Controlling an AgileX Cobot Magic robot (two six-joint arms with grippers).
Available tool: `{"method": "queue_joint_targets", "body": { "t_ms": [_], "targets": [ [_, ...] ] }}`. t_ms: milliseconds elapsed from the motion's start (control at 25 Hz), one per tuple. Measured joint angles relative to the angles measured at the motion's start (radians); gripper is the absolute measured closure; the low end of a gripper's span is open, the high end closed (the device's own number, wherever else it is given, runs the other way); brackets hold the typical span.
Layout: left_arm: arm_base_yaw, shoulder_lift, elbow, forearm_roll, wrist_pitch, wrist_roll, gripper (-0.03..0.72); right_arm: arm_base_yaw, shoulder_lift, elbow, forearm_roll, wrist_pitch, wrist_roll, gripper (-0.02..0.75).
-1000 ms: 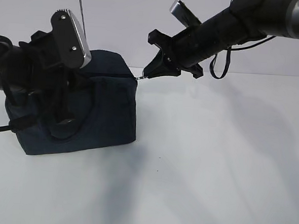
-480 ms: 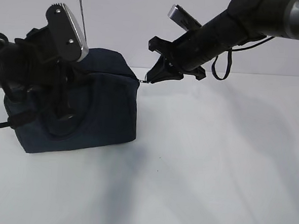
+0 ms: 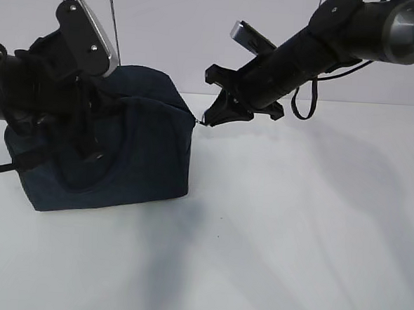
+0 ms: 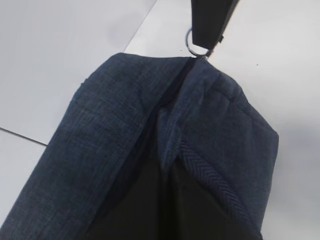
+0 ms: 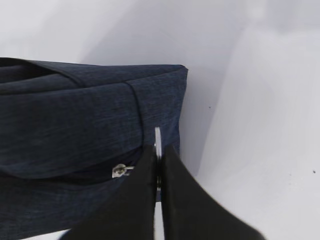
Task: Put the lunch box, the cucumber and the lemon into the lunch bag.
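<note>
The dark navy lunch bag [image 3: 147,158] stands at the left of the white table, its zipper [image 4: 170,95] closed. My right gripper [image 3: 208,118] is shut on the silver ring pull [image 5: 158,136] at the bag's top right corner; the ring also shows in the left wrist view [image 4: 196,47]. My left gripper [image 4: 162,200] is pressed shut on a fold of the bag's fabric beside a herringbone handle strap [image 4: 205,170], at the middle of the bag's top edge. The lunch box, the cucumber and the lemon are not in view.
A small silver zipper slider [image 5: 120,170] shows on the bag's side in the right wrist view. The white table [image 3: 294,223] stretches right and forward of the bag. A white wall stands behind.
My right gripper has moved slightly right and down with the ring pull, drawing the bag's top corner out. My left arm has shifted a little up and left.
</note>
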Motion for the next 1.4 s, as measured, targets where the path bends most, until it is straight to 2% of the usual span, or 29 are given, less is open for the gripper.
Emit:
{"method": "queue_joint_targets", "body": {
  "t_ms": [480, 1400],
  "targets": [
    [0.000, -0.001, 0.000, -0.082, -0.002, 0.002, 0.691, 0.000, 0.026, 0.000, -0.010, -0.002, -0.043, 0.730],
    [0.000, -0.002, 0.000, -0.090, -0.002, 0.002, 0.691, 0.000, 0.052, 0.000, -0.001, -0.020, -0.124, 0.730]
  ]
}}
